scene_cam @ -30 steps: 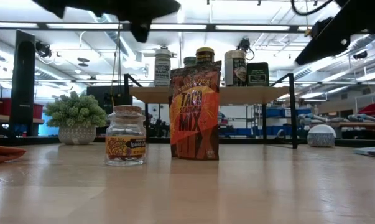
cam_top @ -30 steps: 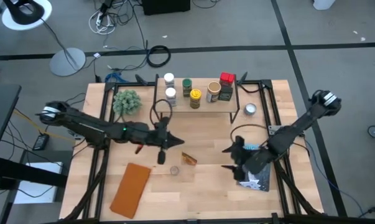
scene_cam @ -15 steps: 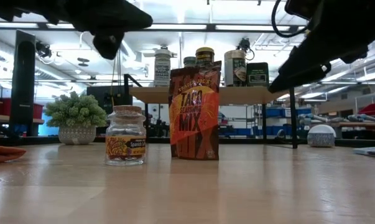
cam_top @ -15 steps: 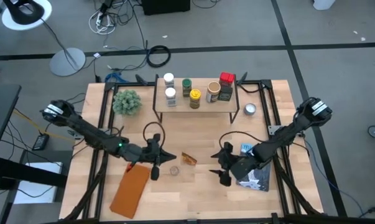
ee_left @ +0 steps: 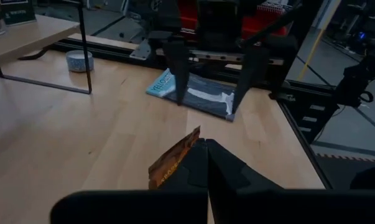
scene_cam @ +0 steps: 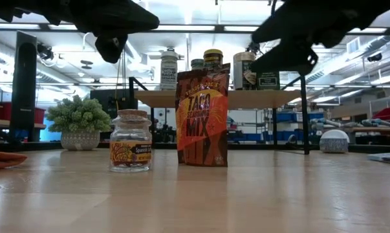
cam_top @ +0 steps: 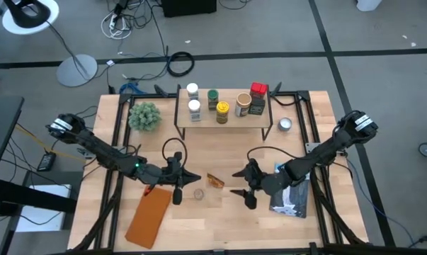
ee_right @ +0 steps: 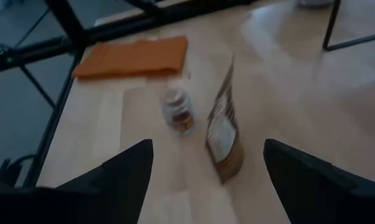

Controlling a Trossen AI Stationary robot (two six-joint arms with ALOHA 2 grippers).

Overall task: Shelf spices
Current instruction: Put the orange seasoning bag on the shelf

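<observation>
Left gripper (cam_top: 179, 181) hovers above the tabletop just left of the small glass jar (cam_top: 198, 193), its fingers pressed together with nothing between them; in its own wrist view the two dark fingers (ee_left: 203, 168) meet in a point aimed at the packet. Below and left of it lies the flat orange-brown pad (cam_top: 149, 216), its long axis running diagonally toward the table's front left corner.

Moving right, the jar stands upright with a tan lid (scene_cam: 131, 114) and a yellow label. Just beside it the amber taco seasoning packet (scene_cam: 202, 116) stands upright on its base, long axis vertical; seen from above, its thin top edge (cam_top: 215, 180) runs slanted across the table, and its printed face looks toward the low camera.

Behind them, at the table's back, the shelf (cam_top: 231, 120) carries seven spices: two white-lidded jars (cam_top: 193, 99) on the left, a green-lidded one (cam_top: 212, 95), a yellow-lidded one (cam_top: 222, 109), a brown pale-topped one, a dark tin (cam_top: 255, 105) and a red box (cam_top: 258, 88). A potted plant (cam_top: 144, 115) sits left of the shelf.

Right gripper (cam_top: 246, 185) hangs right of the packet, apart from it, its fingers (ee_right: 128, 168) spread wide toward packet and jar. The blue-and-white book (cam_top: 287, 198) lies under that arm.
</observation>
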